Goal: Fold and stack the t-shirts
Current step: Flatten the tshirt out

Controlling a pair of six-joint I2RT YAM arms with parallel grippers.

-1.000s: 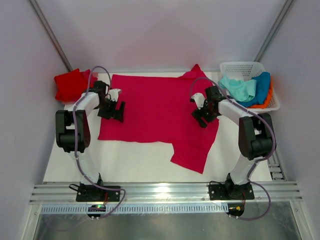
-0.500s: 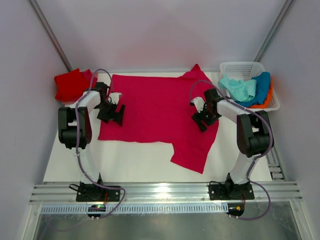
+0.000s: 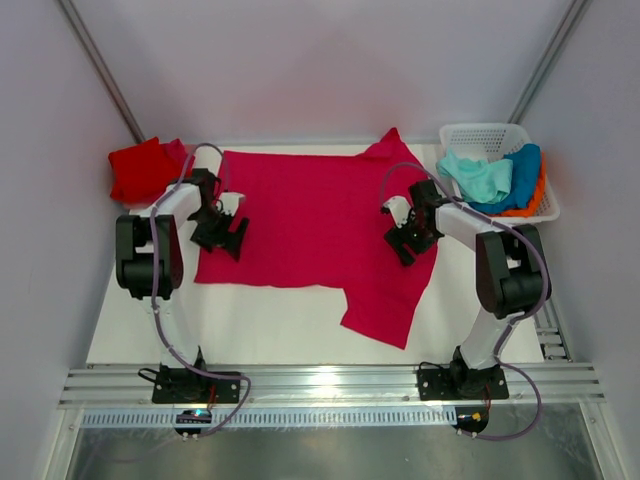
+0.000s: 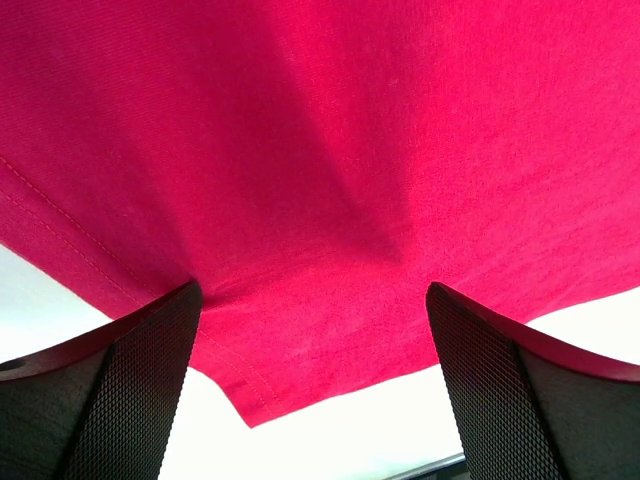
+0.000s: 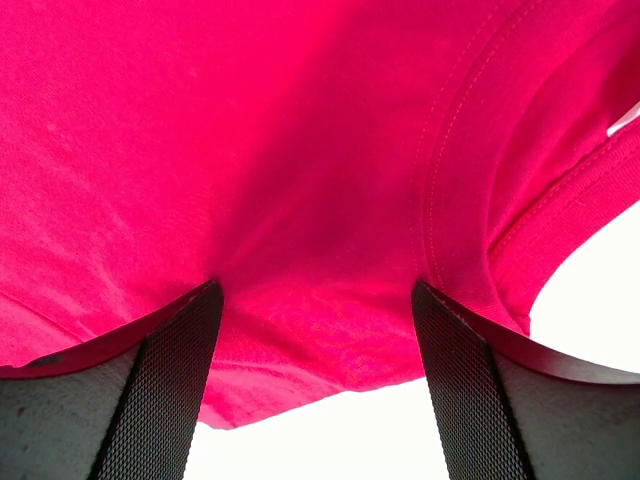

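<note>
Currently crimson-pink cloth t-shirt flat on white bench, frame centre; left fingers parted at left hem, right fingers parted, possibly touching cloth.

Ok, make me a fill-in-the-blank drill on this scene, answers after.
The mint-green t-shirt lies in the white ____. The left claw and the right claw are both ____, not shut, over the crimson-pink t-shirt. The red t-shirt lies to the crimson-pink one's ____.
Missing: basket; open; left.
</note>
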